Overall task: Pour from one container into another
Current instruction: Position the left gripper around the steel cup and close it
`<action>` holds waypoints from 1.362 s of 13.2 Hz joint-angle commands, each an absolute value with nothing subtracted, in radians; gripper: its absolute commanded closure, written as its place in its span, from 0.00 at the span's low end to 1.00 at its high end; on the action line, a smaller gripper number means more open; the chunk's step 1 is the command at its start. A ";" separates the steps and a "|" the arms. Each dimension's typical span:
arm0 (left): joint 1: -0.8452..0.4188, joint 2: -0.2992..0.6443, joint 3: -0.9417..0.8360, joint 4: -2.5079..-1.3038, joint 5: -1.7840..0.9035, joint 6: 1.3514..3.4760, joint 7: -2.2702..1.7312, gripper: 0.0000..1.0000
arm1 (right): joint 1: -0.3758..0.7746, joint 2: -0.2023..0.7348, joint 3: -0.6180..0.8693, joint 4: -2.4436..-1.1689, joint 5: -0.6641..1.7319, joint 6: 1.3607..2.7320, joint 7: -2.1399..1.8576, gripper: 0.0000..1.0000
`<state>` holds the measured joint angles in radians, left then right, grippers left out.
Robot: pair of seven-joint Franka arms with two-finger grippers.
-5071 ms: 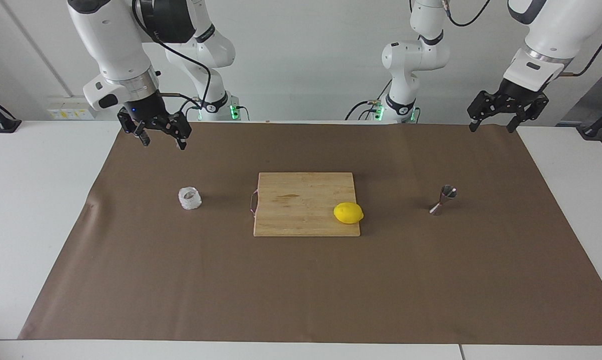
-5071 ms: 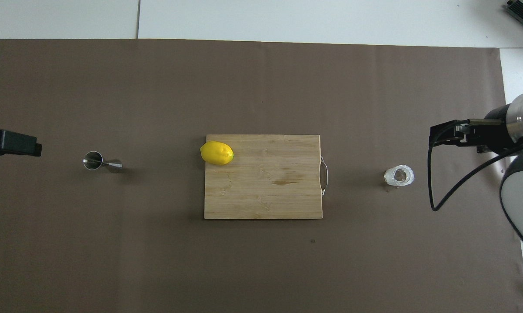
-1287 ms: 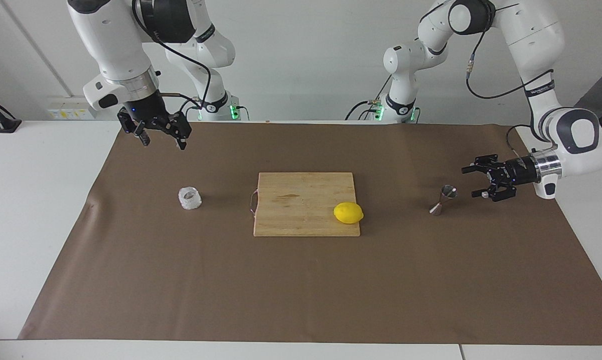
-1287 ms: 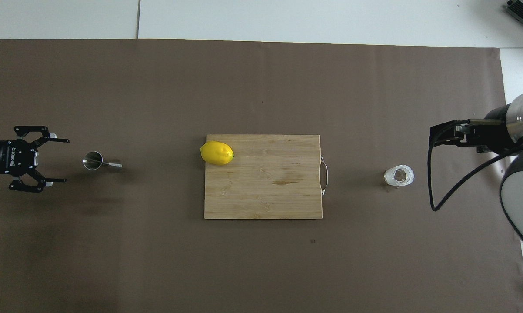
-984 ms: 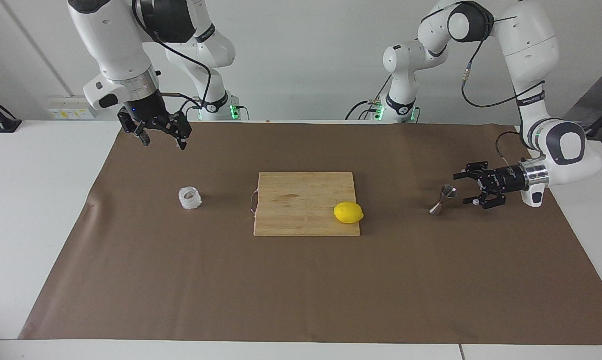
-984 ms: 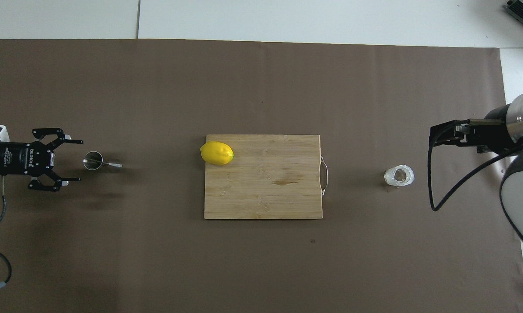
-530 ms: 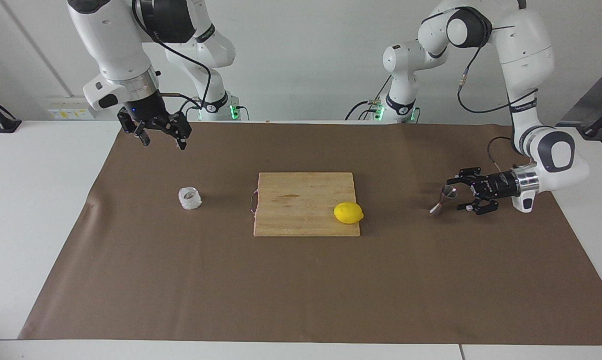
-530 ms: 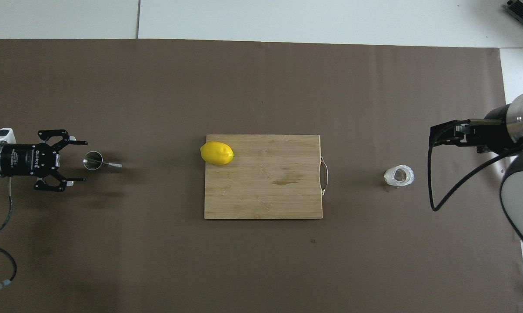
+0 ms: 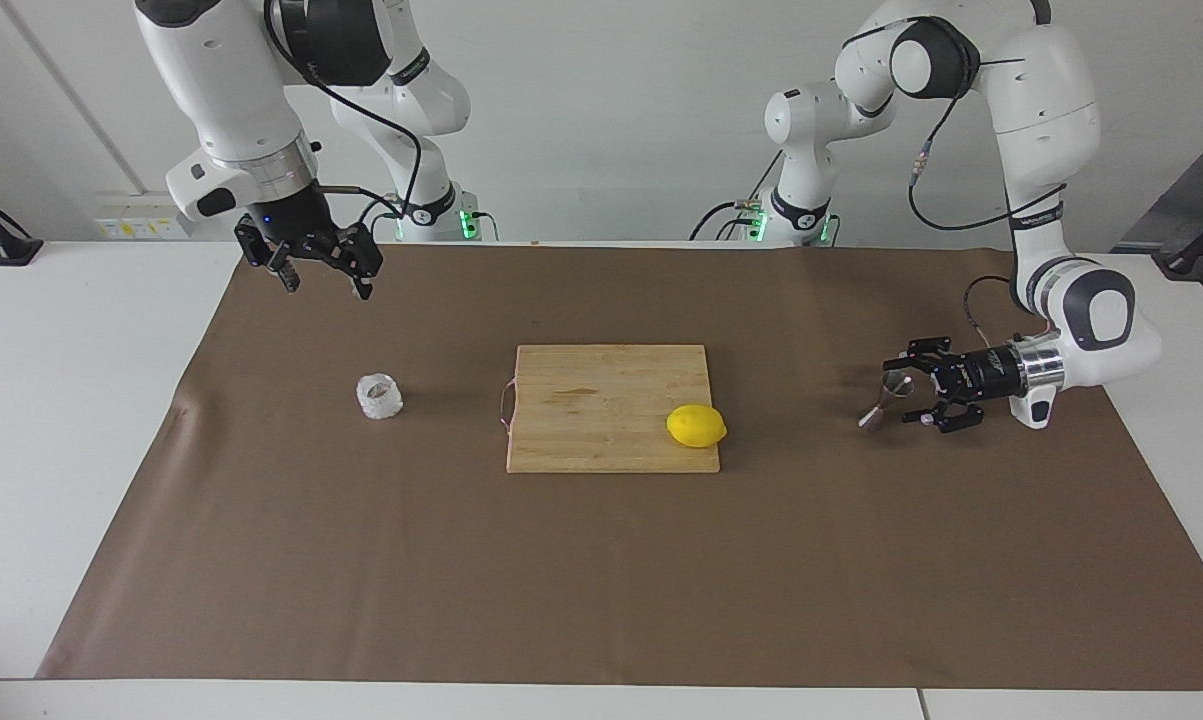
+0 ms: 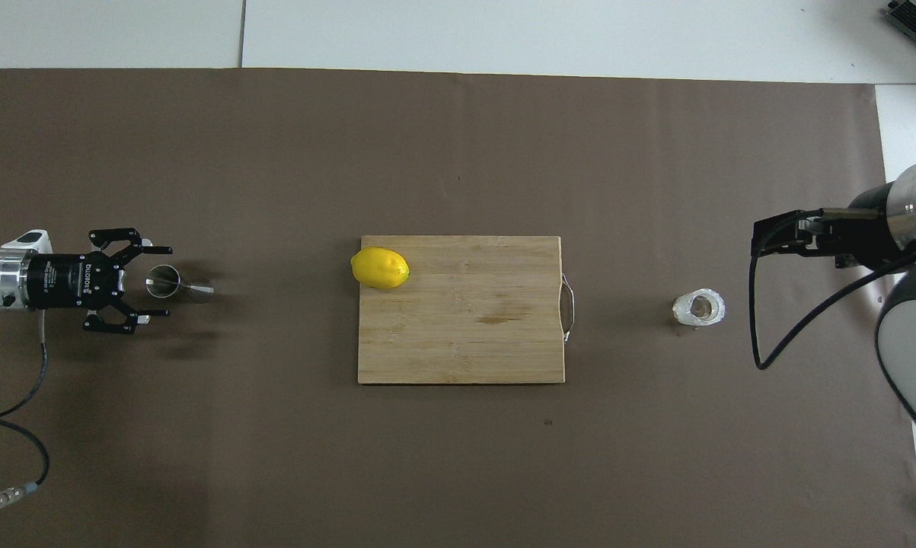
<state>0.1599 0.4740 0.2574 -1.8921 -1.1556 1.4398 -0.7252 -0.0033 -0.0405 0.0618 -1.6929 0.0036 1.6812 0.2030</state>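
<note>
One jigger (image 9: 887,397), one cup (image 9: 379,396), one lemon (image 9: 696,426) — left gripper (image 9: 905,392) and right gripper (image 9: 324,285) both wide open, empty.

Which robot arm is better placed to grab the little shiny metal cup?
The left arm, I think. The left gripper is open, low and turned sideways right beside the steel jigger. The right gripper waits open, high up, at the glass cup's end of the table.

A matt brown paper-like sheet (image 9: 601,580) covers a smooth white table (image 9: 71,420). A pale wooden cutting board (image 9: 601,400) with visible grain has a thin metal handle (image 9: 504,405). The lemon (image 9: 696,426) looks waxy yellow. The jigger (image 9: 886,398) is shiny steel. The cup (image 9: 379,396) is whitish faceted glass.
</note>
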 commanded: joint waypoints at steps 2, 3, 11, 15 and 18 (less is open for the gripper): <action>0.138 0.462 0.273 -1.917 -1.197 1.451 -0.788 0.00 | -0.017 -0.043 0.069 -1.690 0.005 1.666 0.183 0.00; 0.138 0.460 0.272 -1.917 -1.197 1.451 -0.779 0.00 | -0.017 -0.043 0.069 -1.690 0.005 1.666 0.183 0.00; 0.137 0.460 0.272 -1.925 -1.201 1.448 -0.629 0.00 | -0.017 -0.043 0.069 -1.690 0.005 1.666 0.183 0.00; 0.138 0.457 0.273 -1.934 -1.201 1.442 -0.630 0.06 | -0.017 -0.043 0.069 -1.690 0.005 1.666 0.183 0.00; 0.140 0.457 0.272 -1.939 -1.201 1.439 -0.630 0.16 | -0.017 -0.043 0.069 -1.690 0.005 1.666 0.183 0.00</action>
